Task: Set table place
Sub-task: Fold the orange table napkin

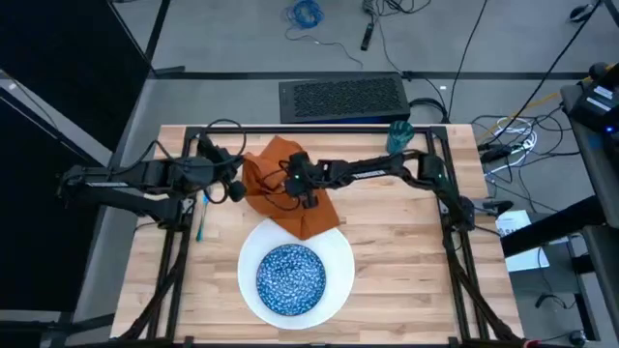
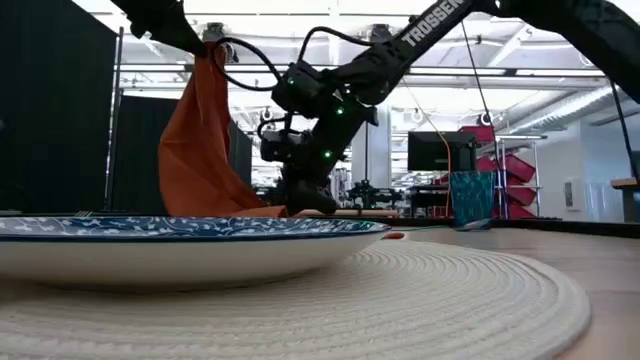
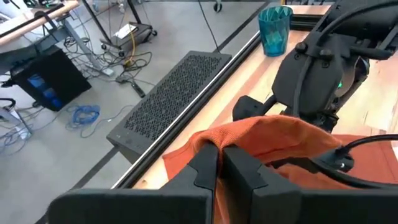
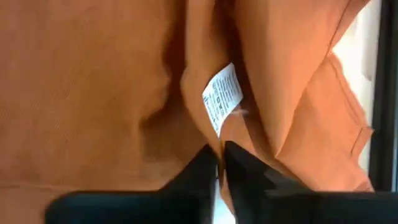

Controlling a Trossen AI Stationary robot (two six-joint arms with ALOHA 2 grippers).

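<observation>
An orange cloth napkin [image 1: 276, 159] lies at the middle far side of the wooden table [image 1: 406, 251], one end lifted. My left gripper [image 1: 236, 189] is shut on its raised left end [image 2: 205, 60]. My right gripper [image 1: 308, 200] is shut on the napkin low by the table [image 2: 300, 200], near a white label [image 4: 222, 96]. A white placemat [image 1: 334, 246] with a blue speckled plate [image 1: 290, 276] sits at the near middle. A teal cup [image 1: 399, 135] stands at the far right. Light-blue cutlery [image 1: 201, 222] lies at the left. My left gripper pinches a bunched edge of the napkin [image 3: 214, 140] between its two fingers. That end is lifted high, and the cloth hangs below the fingers down to the table [image 2: 200, 170]. My right gripper pinches a fold of the napkin [image 4: 211, 140] just beside the label, coming from above. The cloth there stays low at the table.
The plate rests on a round woven placemat [image 2: 420, 290]. A black perforated box [image 1: 343, 97] sits beyond the table's far edge. Black rail frames [image 1: 455, 232] run along both sides of the table. Bare wood shows right of the plate.
</observation>
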